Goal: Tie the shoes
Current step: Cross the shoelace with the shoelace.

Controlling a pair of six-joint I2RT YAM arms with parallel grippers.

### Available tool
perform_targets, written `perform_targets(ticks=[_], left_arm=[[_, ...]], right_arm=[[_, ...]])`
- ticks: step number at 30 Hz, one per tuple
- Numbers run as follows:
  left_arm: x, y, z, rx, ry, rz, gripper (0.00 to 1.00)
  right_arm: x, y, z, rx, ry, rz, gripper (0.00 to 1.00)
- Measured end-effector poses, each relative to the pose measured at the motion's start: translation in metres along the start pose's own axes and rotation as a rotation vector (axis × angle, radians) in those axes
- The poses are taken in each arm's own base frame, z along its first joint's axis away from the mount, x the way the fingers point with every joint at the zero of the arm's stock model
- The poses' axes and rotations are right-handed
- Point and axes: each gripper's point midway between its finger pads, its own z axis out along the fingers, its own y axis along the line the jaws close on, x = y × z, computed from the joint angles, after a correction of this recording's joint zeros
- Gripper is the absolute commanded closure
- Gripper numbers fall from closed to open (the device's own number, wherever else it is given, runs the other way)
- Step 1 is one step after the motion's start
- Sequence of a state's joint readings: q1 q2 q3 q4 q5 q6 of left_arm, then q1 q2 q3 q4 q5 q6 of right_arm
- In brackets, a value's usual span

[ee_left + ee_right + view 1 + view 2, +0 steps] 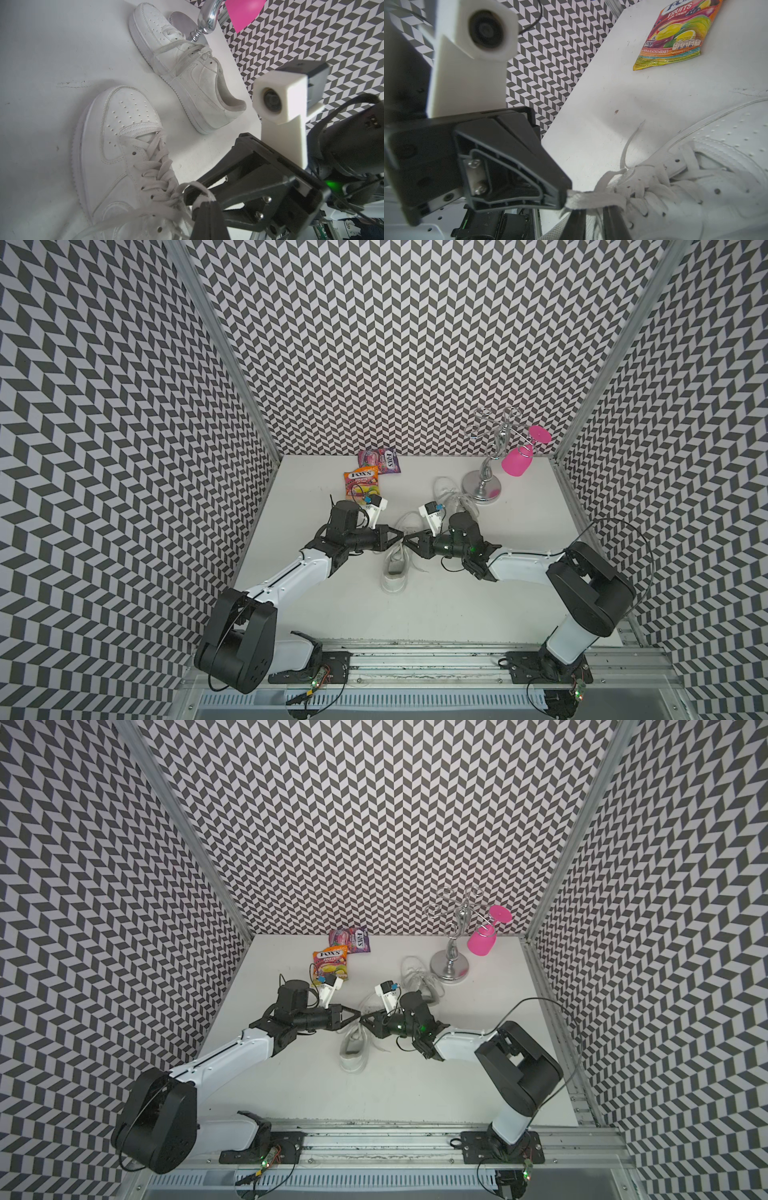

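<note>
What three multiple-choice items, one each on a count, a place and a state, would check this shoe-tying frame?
1. How many candy bags lie on the table?
A one
B two
C four

2. The far shoe lies right beside:
A the silver stand
B the candy bags
C nothing, it lies alone

3. The left gripper is:
A wide open above the table
B shut on nothing
C shut on a lace of the near shoe

Answers:
1. B, an orange bag and a purple one show in both top views.
2. A, the shoe lies against the stand's round base.
3. C, the right wrist view shows the lace pinched at its tip.
</note>
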State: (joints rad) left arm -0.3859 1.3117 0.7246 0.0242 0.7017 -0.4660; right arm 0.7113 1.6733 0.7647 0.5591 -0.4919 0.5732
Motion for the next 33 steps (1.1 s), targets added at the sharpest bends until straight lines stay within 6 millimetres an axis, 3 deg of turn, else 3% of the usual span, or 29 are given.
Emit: perform_targets(ticks=[9, 16, 33], left_arm=[[-0.004, -0.006, -0.004, 0.013, -0.015, 0.016, 0.98], [-0.003, -0.007, -0.004, 0.019, -0.012, 0.016, 0.99], [-0.004, -0.008, -0.003, 0.026, -0.013, 0.013, 0.98]], right_arm=[[-0.002, 0.001, -0.024, 0.071, -0.023, -0.095, 0.58], [-0.003, 0.015, -0.025, 0.006, -0.025, -0.126, 0.7], [-0.005, 0.031, -0.014, -0.107, -0.022, -0.098, 0.74]])
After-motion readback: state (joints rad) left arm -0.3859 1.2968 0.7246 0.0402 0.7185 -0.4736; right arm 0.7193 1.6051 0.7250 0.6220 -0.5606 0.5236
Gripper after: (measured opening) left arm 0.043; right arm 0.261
